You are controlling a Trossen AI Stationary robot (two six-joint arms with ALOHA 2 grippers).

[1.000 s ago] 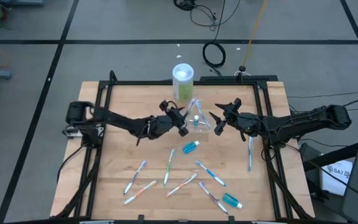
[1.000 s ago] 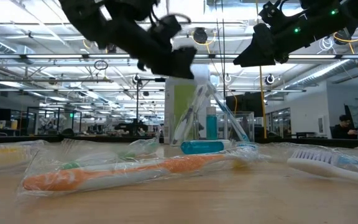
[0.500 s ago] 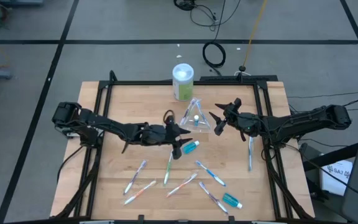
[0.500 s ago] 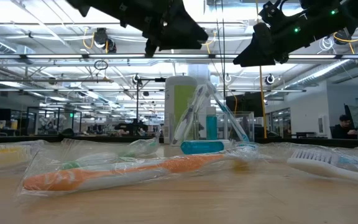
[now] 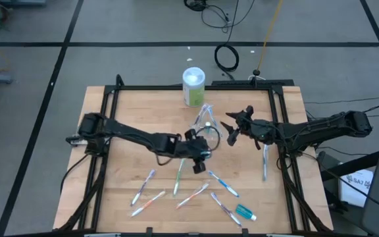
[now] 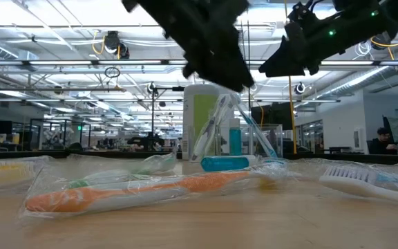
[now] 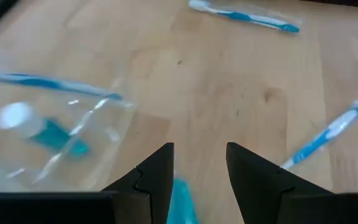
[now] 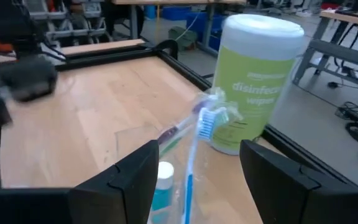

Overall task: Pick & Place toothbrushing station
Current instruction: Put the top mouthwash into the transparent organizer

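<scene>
Wooden tabletop [image 5: 130, 118] fills the middle of the high view, ringed by a black frame, with grey floor around it. At centre frame the left gripper [image 5: 199, 158] hovers over a teal tube [image 7: 180, 200]; the left wrist view shows the fingers spread, the tube lying between them, not clamped. Just above it, the clear plastic holder [image 5: 207, 127] stands upright with toothbrushes and a tube inside. The right gripper [image 5: 232, 127] waits beside the holder on the right, fingers spread wide and empty. A green wipes canister [image 5: 193, 87] stands at the upper centre. Loose toothbrushes [image 5: 178, 178] scatter across the lower centre, another teal tube [image 5: 244, 211] at lower right.
</scene>
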